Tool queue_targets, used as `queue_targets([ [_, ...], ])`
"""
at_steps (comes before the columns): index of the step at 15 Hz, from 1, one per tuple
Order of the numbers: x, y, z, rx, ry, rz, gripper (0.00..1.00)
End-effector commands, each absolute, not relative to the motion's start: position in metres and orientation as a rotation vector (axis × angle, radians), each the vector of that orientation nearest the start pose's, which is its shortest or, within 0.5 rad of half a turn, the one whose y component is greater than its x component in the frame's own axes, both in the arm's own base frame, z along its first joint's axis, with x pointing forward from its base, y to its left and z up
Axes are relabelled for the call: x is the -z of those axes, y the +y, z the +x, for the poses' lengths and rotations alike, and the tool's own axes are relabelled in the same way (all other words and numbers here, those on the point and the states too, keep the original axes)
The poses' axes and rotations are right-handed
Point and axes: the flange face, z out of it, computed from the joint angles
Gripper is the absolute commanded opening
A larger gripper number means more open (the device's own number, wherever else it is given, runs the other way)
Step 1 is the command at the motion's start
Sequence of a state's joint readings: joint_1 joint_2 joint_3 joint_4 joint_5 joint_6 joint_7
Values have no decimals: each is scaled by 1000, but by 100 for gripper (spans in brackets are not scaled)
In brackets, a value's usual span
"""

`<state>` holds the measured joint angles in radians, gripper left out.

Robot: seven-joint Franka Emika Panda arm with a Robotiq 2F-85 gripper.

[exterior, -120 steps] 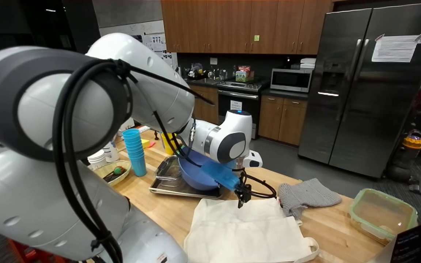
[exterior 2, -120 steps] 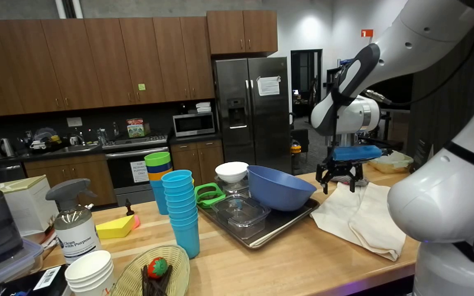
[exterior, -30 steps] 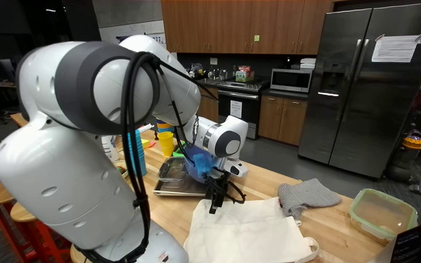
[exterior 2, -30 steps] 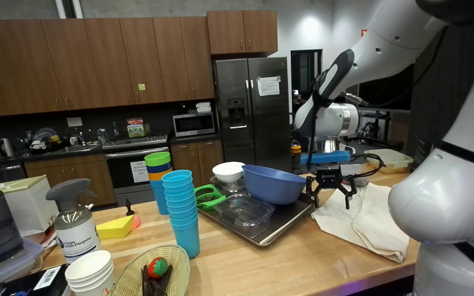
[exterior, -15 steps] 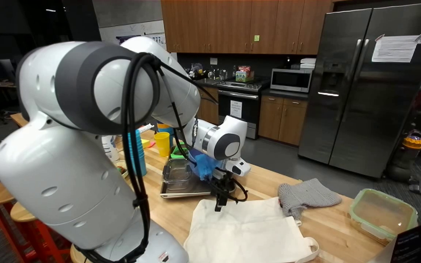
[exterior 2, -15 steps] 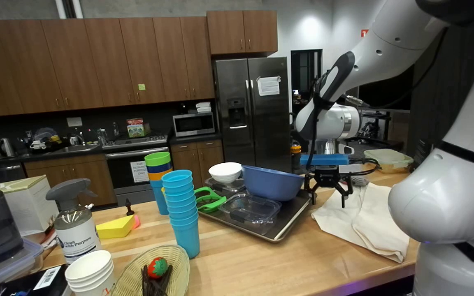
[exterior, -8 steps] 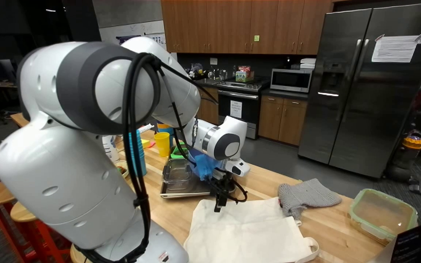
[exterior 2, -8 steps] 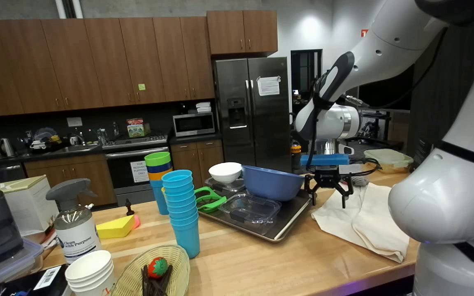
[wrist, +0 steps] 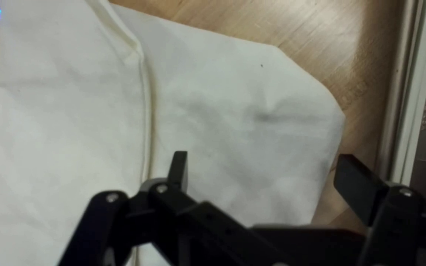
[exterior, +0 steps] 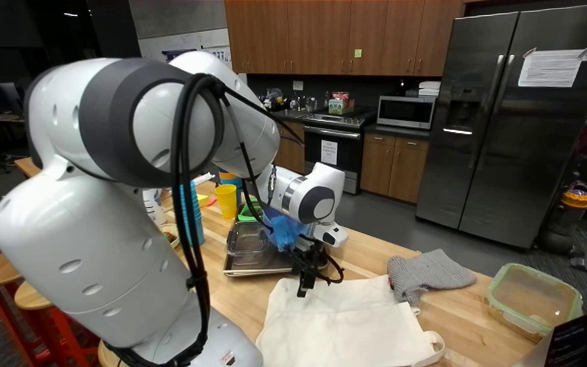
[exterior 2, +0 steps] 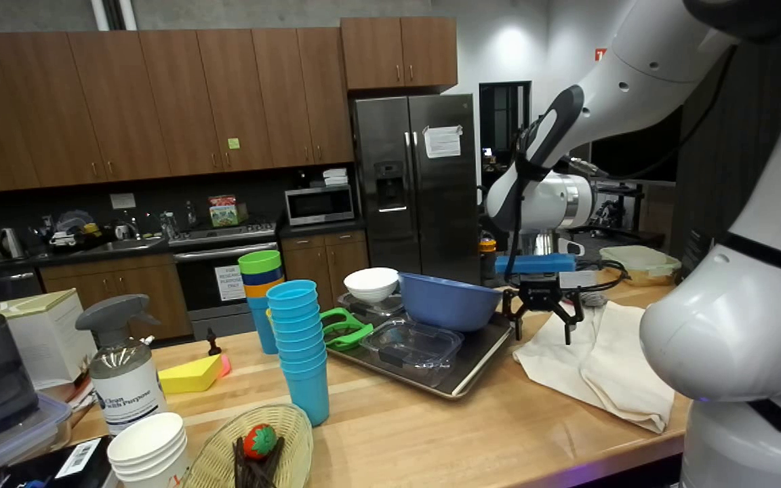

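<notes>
My gripper (exterior 2: 543, 333) is open and holds nothing. It points down above a cream cloth bag (exterior 2: 601, 369) that lies flat on the wooden table. In the wrist view the gripper (wrist: 263, 168) has one finger over the bag (wrist: 231, 122) and the other over wood beside the tray rim (wrist: 418, 81). In an exterior view a finger appears close to the blue bowl (exterior 2: 451, 305); I cannot tell whether they touch. The dark tray (exterior 2: 475, 359) carries the bowl, a clear container (exterior 2: 411, 346), white bowls (exterior 2: 371, 285) and a green item (exterior 2: 346, 330).
A grey knit mitt (exterior: 428, 275) and a green-rimmed container (exterior: 533, 300) lie beyond the bag. Stacked blue cups (exterior 2: 304, 359), a basket (exterior 2: 302, 447) with a strawberry, a spray bottle (exterior 2: 126, 379) and a yellow wedge (exterior 2: 190, 375) stand on the table's far side from the arm.
Since eight seconds ago my gripper has lowered and moved from over the bag toward the bowl. The tray and its load have shifted and turned slightly. The last half second shows almost no motion.
</notes>
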<state>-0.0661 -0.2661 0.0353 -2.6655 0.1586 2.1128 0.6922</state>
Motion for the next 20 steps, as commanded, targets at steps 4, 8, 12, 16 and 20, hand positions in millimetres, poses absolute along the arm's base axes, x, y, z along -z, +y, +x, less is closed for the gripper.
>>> queue_targets([
  [4, -314, -5, 374, -453, 1286, -2804, 100],
  [8, -317, -6, 385, -266, 1337, -2781, 100],
  [12, -317, -10, 385, -239, 1354, -2797, 100],
  [16, -318, -11, 382, -258, 1397, -2829, 100],
  [20, -316, -12, 376, -287, 1535, -2879, 100],
])
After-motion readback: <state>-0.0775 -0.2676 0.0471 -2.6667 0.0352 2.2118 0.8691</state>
